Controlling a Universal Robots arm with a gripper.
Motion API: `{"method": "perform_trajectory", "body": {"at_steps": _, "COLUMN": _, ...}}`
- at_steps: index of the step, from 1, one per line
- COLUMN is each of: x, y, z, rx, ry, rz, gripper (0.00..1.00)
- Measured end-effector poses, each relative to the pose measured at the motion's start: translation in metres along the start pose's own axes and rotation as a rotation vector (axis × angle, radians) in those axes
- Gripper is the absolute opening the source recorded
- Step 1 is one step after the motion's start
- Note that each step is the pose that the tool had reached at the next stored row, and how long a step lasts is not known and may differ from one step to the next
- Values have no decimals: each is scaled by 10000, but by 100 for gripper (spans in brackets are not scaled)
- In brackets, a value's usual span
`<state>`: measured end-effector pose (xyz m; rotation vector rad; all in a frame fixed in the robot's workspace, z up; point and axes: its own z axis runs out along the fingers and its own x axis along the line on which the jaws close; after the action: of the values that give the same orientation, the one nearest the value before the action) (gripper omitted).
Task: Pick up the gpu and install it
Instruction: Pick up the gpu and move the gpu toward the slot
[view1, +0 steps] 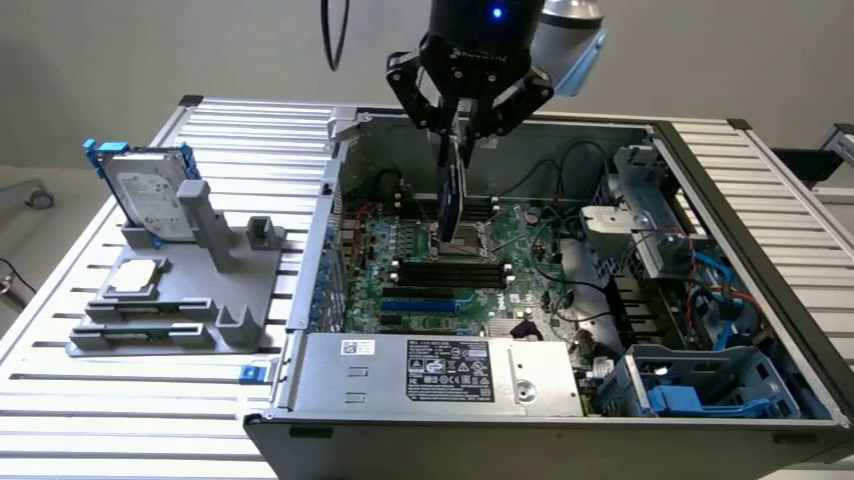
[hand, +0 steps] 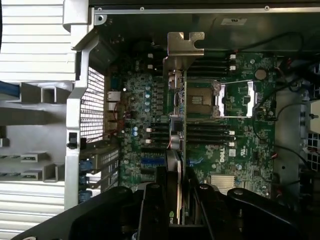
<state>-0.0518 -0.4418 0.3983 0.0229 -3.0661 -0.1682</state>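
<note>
My gripper (view1: 463, 132) hangs over the open computer case (view1: 747, 230), shut on the gpu (view1: 451, 195). The gpu is a thin dark card held on edge, pointing down at the green motherboard (view1: 534, 290) near the CPU socket (view1: 463, 237). In the wrist view the gpu (hand: 178, 150) runs edge-on away from the gripper (hand: 178, 202), with its metal end bracket (hand: 185, 50) at the far end toward the case's far side wall. The card floats above the board and touches no slot. Blue expansion slots (view1: 424, 300) lie below and nearer the power supply.
A grey fixture (view1: 174, 325) on the slatted table at the exterior view's left holds a silver hard drive with blue rails (view1: 147, 195) and a small silver square chip (view1: 138, 277). The power supply (view1: 441, 370), cables (view1: 574, 170) and a blue drive cage (view1: 694, 395) crowd the case.
</note>
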Motion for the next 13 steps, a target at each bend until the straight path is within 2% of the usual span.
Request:
{"method": "perform_trajectory", "body": {"at_steps": 8, "x": -353, "y": -19, "z": 120, "rx": 1, "ry": 1, "rz": 1, "gripper": 26}}
{"method": "perform_trajectory", "body": {"at_steps": 10, "x": -364, "y": -22, "z": 154, "rx": 0, "ry": 0, "rz": 1, "gripper": 26}}
{"method": "perform_trajectory", "body": {"at_steps": 13, "x": -364, "y": -22, "z": 156, "rx": 2, "ry": 4, "rz": 3, "gripper": 26}}
